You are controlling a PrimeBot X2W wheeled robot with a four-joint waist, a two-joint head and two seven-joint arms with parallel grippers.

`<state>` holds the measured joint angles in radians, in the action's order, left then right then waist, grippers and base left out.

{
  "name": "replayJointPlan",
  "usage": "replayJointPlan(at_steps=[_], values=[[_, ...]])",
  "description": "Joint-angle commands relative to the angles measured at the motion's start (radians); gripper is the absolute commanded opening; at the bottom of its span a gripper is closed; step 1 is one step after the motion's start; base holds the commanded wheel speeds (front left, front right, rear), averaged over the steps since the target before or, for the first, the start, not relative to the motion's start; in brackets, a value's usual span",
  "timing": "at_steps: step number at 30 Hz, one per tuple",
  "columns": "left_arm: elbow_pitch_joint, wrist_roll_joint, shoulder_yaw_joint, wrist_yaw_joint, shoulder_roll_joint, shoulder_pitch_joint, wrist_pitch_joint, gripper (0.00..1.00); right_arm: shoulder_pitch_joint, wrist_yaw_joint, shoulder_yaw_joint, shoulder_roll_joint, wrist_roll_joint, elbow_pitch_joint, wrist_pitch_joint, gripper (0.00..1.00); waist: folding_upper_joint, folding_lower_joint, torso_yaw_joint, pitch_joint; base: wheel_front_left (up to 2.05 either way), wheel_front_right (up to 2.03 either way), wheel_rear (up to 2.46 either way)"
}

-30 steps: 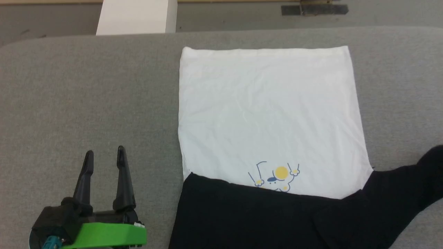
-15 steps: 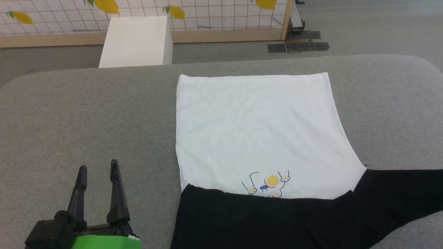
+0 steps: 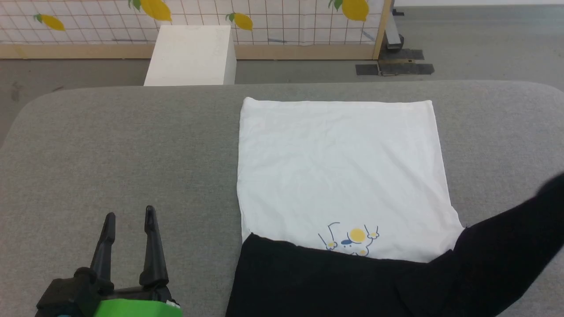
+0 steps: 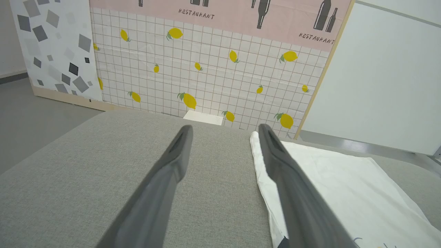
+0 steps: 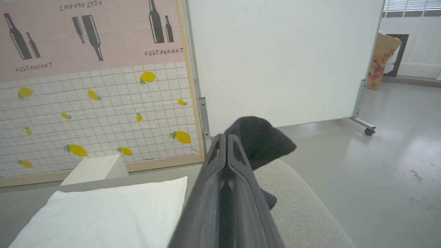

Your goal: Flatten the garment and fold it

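On a grey padded table point(image 3: 110, 145), a white T-shirt point(image 3: 339, 176) is spread flat, with its hem toward the far edge and its chest toward the near edge. A small yellow-and-blue cartoon print point(image 3: 350, 237) is seen low on the white cloth. A folded black sleeve point(image 3: 308, 281) is laid across the chest just below the print, and part of the print is covered by it. At the right, a raised black sleeve point(image 3: 506, 246) is lifted off the table. In the right wrist view, the right gripper point(image 5: 226, 137) is seen with its fingers pressed together, and the end of the raised sleeve is pinched between them. The left gripper point(image 3: 130, 212) is held over bare table at the near left, apart from the shirt, with its fingers spread and nothing between them. Beyond the table, a white box point(image 3: 191, 55) is set on the floor before a lemon-patterned panel point(image 3: 282, 17).
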<state>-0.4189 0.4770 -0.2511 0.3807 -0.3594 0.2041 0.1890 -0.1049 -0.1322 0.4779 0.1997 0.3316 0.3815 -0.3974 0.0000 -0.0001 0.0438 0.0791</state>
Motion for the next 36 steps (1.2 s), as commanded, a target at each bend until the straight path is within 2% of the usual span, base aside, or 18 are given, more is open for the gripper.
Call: replayJointPlan(at_steps=[1, 10, 17, 24, 36], values=[[0.002, 0.008, -0.002, 0.005, -0.007, -0.002, -0.002, 1.0, -0.018, 0.002, -0.039, 0.003, 0.013, 0.016, -0.01, 0.0, 0.0, 0.0001, 0.009, -0.01, 0.0, 0.0, 0.0], [0.005, 0.017, -0.005, 0.001, -0.01, 0.003, -0.004, 1.0, -0.018, 0.002, -0.4, -0.018, 0.032, 0.096, -0.1, 0.0, 0.0, 0.0001, 0.032, -0.03, 0.0, 0.0, 0.0], [0.007, 0.021, -0.012, -0.004, -0.007, -0.002, 0.0, 1.0, -0.011, 0.002, -0.632, -0.024, 0.049, 0.062, -0.113, 0.0, 0.0, 0.0001, 0.061, -0.016, 0.0, 0.0, 0.0], [0.019, 0.026, -0.021, -0.013, 0.005, -0.02, 0.01, 1.0, 0.004, 0.002, -0.822, 0.005, 0.074, -0.062, -0.083, 0.0, 0.0, 0.0001, 0.1, 0.023, 0.0, 0.0, 0.0], [0.059, 0.032, -0.041, -0.032, 0.033, -0.052, 0.031, 1.0, -0.06, 0.002, -1.084, 0.007, 0.071, -0.406, 0.02, 0.0, 0.0, 0.0001, 0.164, 0.061, 0.0, 0.0, 0.0]])
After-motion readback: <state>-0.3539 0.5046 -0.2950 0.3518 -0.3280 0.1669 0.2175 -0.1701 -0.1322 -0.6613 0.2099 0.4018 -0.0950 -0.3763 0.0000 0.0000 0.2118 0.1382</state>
